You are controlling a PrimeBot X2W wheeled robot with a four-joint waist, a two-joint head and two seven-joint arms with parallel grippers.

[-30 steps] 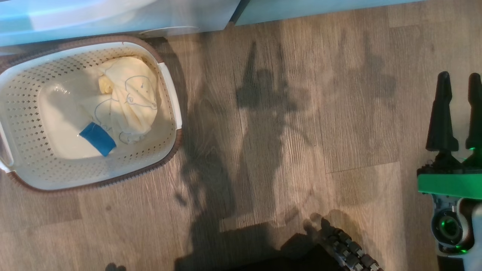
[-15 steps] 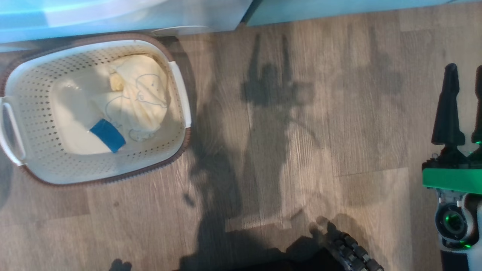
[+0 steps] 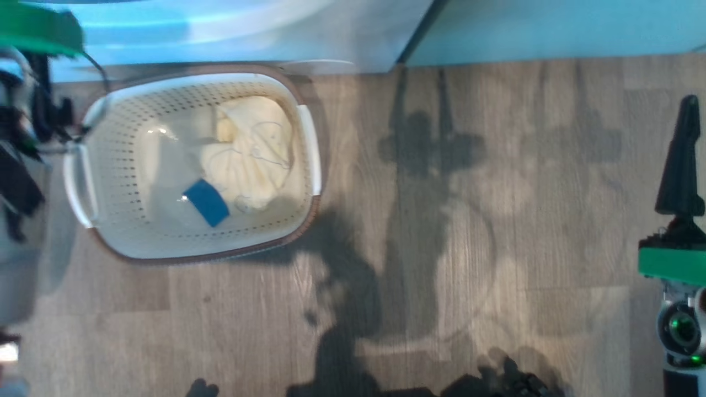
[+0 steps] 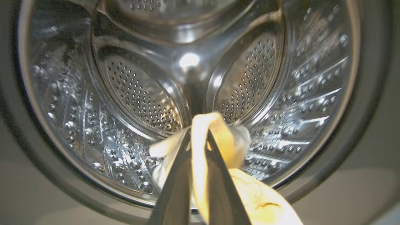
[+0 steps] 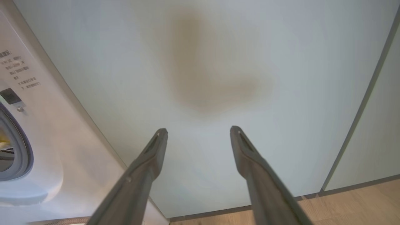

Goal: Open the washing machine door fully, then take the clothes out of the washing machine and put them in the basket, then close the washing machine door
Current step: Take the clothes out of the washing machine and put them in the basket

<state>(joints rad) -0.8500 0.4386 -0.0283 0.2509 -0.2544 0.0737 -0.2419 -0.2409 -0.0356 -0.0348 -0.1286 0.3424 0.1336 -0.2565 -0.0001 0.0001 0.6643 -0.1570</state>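
Note:
In the left wrist view my left gripper [image 4: 197, 134] is shut on a pale yellow garment [image 4: 225, 147] at the mouth of the washing machine's steel drum [image 4: 140, 93]. The cloth bunches above the fingertips and trails down to the lower right. The cream perforated basket [image 3: 110, 231] stands on the floor before the washing machine [image 3: 276, 38], with another cream garment [image 3: 253, 154] and its blue patch [image 3: 207, 201] inside. My right gripper [image 5: 198, 131] is open and holds nothing, facing a pale cabinet panel. One of its fingers [image 3: 683, 165] shows at the head view's right edge. The washing machine door is out of view.
Part of my left arm [image 3: 27, 82], green and dark with cables, hangs at the upper left beside the basket. Pale green cabinet panels [image 3: 551, 27] run along the top right. Wood floor [image 3: 441, 248] spreads right of the basket. The machine's grey rubber ring [image 5: 18, 150] shows left of my right gripper.
The head camera has shifted, so the basket sits further right and lower in the picture. My left arm has come into the upper left. The left gripper has shut.

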